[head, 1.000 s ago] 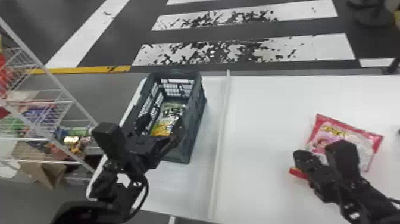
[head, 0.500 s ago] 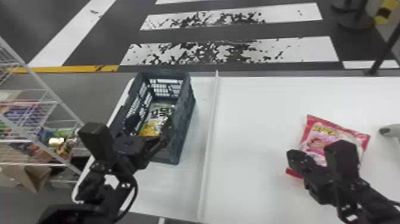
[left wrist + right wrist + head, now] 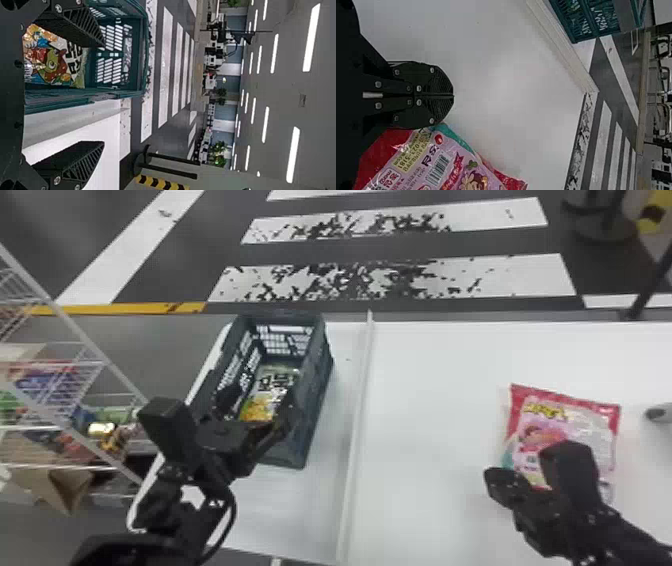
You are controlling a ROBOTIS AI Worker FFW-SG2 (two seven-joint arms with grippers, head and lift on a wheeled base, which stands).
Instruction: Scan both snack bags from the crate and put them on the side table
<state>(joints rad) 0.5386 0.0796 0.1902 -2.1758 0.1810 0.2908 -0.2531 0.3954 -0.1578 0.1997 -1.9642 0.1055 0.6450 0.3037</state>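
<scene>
The pink bag bears yellow lettering, 1 barcode on white, and 1 yellow panel of small letters and digits. Large dark characters stand on the yellow bag in the crate.

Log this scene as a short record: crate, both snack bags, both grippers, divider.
crate: upright, on the robot's left of the divider
crate contents: yellow-and-green snack bag
other snack bag: pink-and-red bag, lying on the white tabletop, right of the divider
left gripper: at the crate, open, empty
right gripper: beside the pink-and-red bag, shut, empty
</scene>
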